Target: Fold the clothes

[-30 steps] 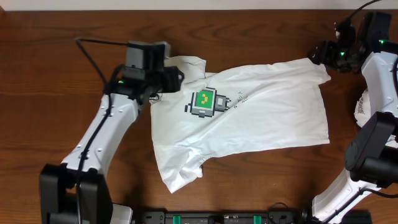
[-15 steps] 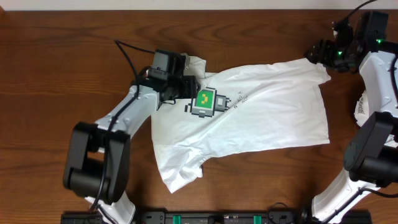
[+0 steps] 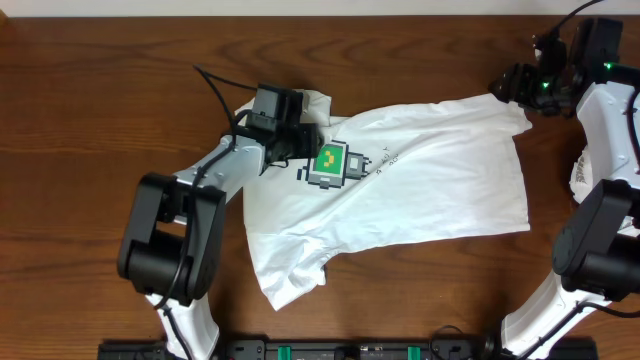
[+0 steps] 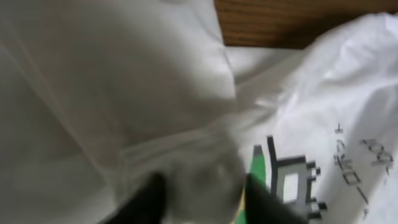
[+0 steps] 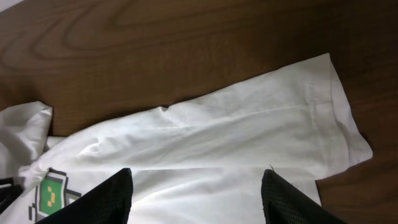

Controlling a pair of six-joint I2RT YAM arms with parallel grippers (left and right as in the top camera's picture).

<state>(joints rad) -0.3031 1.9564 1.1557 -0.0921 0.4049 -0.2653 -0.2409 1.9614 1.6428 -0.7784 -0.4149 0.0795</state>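
**Sam:** Where is the shirt [image 3: 420, 180] right now?

**Me:** It lies in the middle of the table [image 3: 90, 120], front side up. I can see the print [image 3: 328, 165]. The lower left end is crumpled, so it isn't flat yet.

**Sam:** What is your left end effector [image 3: 300, 140] doing?

**Me:** It sits at the upper left of the shirt, just beside the print. In my left wrist view the fingers [image 4: 149, 199] are closing on a bunch of white cloth. I think I'm taking hold of it there so I can lift that end and fold it over.

**Sam:** And the right one?

**Me:** My right end effector [image 3: 512, 85] is at the upper right corner of the shirt. Its fingers [image 5: 121, 186] are wide apart with nothing between them. I think it waits there to grab that corner, so both ends move together.

**Sam:** So no fold yet?

**Me:** None that I can see.
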